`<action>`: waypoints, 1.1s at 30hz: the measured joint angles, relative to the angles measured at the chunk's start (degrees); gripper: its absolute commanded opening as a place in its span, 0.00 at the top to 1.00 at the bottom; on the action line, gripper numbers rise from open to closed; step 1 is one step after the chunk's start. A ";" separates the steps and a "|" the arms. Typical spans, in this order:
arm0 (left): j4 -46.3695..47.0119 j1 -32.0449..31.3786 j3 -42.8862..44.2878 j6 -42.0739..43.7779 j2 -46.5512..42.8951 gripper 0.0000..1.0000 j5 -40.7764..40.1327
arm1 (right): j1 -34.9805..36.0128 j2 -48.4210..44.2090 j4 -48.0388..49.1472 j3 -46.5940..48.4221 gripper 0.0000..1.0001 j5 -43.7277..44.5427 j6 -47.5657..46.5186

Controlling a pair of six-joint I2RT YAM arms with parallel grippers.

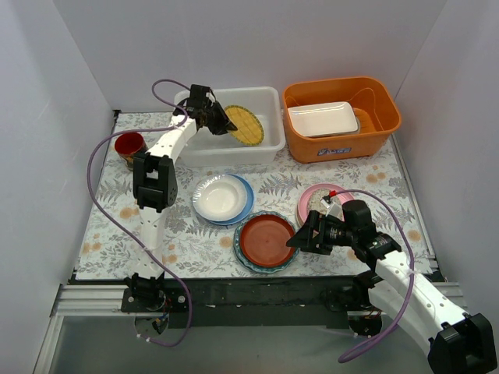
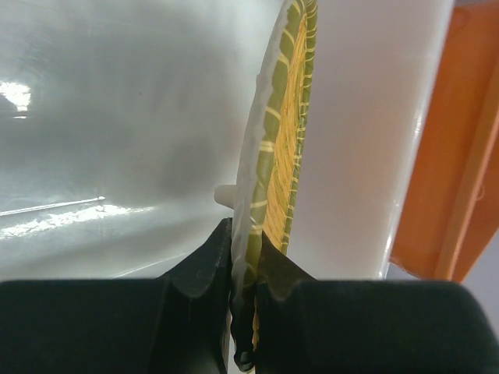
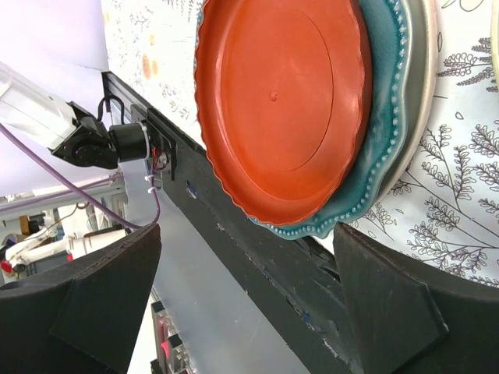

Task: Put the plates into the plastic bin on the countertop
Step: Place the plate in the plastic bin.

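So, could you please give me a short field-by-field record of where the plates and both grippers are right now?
left gripper: shut on the rim of the yellow woven plate
yellow woven plate: on edge, over the inside of the plastic bin
right gripper: open, empty, beside the red plate
red plate: stacked on the teal scalloped plate
white plate: stacked on the light blue plate
pink plate: on the countertop, right side

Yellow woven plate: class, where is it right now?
In the top view, the yellow woven plate is held tilted inside the white plastic bin at the back, pinched by the left gripper. The orange tub stands to the bin's right.
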 measured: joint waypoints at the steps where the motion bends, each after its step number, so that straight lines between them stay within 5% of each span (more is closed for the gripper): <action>1: -0.33 0.00 0.00 0.15 0.42 1.00 -0.31 | 0.00 0.00 0.02 0.00 0.02 0.02 0.00; 25: -3.67 0.02 0.00 3.04 3.74 1.00 -2.58 | 0.00 -0.11 0.79 -0.28 0.02 0.09 -0.15; 33: -6.25 0.04 0.00 4.81 3.80 0.52 -4.96 | 0.00 -1.36 0.79 -0.28 0.02 1.11 -0.11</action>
